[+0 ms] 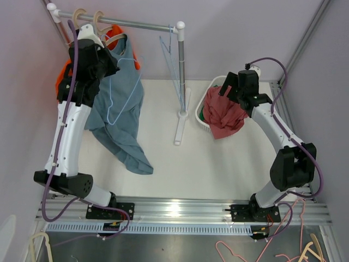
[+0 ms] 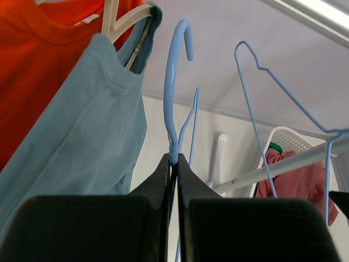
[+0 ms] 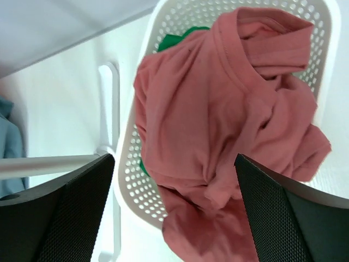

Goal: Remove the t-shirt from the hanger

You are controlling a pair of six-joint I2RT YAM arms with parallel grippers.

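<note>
Your right gripper (image 3: 174, 158) stands wide open with nothing between its fingers. Directly below it the white basket (image 3: 131, 164) holds a crumpled red t-shirt (image 3: 218, 109), one fold spilling over the near rim, and a bit of green cloth (image 3: 174, 41) shows under it at the far side. Your left gripper (image 2: 174, 161) is clamped on the neck of a blue hanger (image 2: 173, 98), whose hook rises just above the fingers. Left of them hangs a grey-blue shirt (image 2: 92, 136) with a cream hanger (image 2: 122, 22) at its collar, and beyond it an orange shirt (image 2: 38, 54).
</note>
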